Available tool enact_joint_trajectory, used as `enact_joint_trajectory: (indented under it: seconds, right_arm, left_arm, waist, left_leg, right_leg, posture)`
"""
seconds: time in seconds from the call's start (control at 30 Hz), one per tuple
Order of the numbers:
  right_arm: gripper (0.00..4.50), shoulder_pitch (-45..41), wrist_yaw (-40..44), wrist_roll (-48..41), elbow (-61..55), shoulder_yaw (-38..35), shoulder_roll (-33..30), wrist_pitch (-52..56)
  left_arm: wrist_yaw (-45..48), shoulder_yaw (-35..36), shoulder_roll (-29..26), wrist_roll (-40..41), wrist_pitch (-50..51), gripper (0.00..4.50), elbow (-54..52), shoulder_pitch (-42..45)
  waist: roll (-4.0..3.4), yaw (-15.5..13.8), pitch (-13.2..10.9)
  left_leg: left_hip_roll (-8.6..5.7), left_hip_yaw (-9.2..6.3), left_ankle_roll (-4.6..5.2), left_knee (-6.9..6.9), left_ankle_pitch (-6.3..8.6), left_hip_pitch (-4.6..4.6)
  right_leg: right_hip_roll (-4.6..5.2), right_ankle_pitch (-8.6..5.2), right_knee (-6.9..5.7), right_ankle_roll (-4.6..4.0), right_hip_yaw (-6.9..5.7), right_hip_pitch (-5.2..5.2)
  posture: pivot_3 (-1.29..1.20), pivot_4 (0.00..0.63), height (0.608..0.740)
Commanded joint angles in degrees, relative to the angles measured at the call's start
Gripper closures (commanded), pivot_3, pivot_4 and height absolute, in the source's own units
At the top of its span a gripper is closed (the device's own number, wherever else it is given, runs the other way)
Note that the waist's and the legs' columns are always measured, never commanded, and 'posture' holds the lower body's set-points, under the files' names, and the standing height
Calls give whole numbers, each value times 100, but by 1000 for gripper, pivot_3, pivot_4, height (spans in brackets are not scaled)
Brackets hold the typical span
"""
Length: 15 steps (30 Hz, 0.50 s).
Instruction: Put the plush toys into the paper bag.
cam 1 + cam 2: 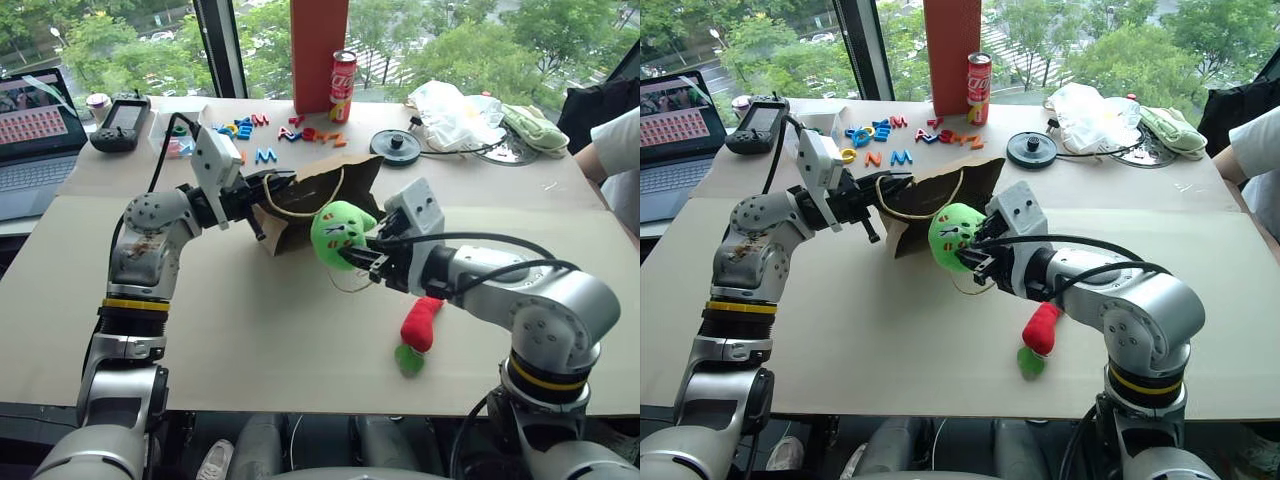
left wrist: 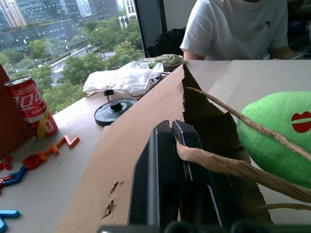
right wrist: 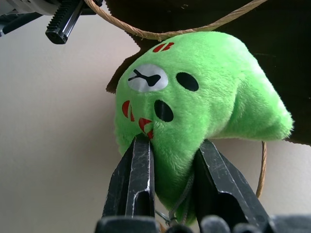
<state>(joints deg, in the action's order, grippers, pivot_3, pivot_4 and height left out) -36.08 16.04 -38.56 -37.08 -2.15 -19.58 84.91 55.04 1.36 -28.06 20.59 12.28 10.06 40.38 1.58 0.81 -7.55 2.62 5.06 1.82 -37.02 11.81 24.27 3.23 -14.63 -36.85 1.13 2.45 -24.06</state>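
Green plush toy (image 3: 194,102) at paper bag (image 1: 325,190)

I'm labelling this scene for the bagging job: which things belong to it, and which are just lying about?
Job:
- green plush toy, gripped by the right gripper
- red chili toy, lying on the table
- paper bag, its handle pinched by the left gripper

Lying about:
- soda can
- letter magnets
- laptop
- white plastic bag
- pale green cloth

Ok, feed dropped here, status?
Left gripper shut on paper bag handle. Right gripper shut on green plush toy at bag mouth. Red chili toy on table.
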Motion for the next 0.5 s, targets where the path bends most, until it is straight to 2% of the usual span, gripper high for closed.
enact_joint_trajectory:
  seconds: [0.03, 0.33, 0.5]
  right_arm:
    - [3413, -91, -26, 155, 197, 235, 21, -281]
    - [3413, -59, -44, 425, 598, 343, -17, -559]
    - [3413, -465, -279, 766, 1193, 286, 190, -817]
  left_arm:
    - [31, 109, 12, 143, 14, 4500, -110, 179]
    - [93, 90, -26, 111, 22, 4500, -172, 146]
    - [175, 23, -30, 79, 11, 4500, -305, 43]
  waist:
    - [0, 1, 0]
    - [0, 0, 0]
    - [0, 6, 0]
  left_leg:
    - [0, 0, 0, 0, 0, 0]
    - [0, 0, 0, 1, 0, 3]
    - [0, 1, 0, 1, 0, 2]
  right_leg:
    - [0, 0, 0, 0, 0, -1]
    - [0, 0, 1, 0, -1, -2]
    - [0, 0, 1, 0, 0, -3]
  posture:
    - [0, 150, 739]
    - [0, 150, 739]
    - [0, 150, 739]
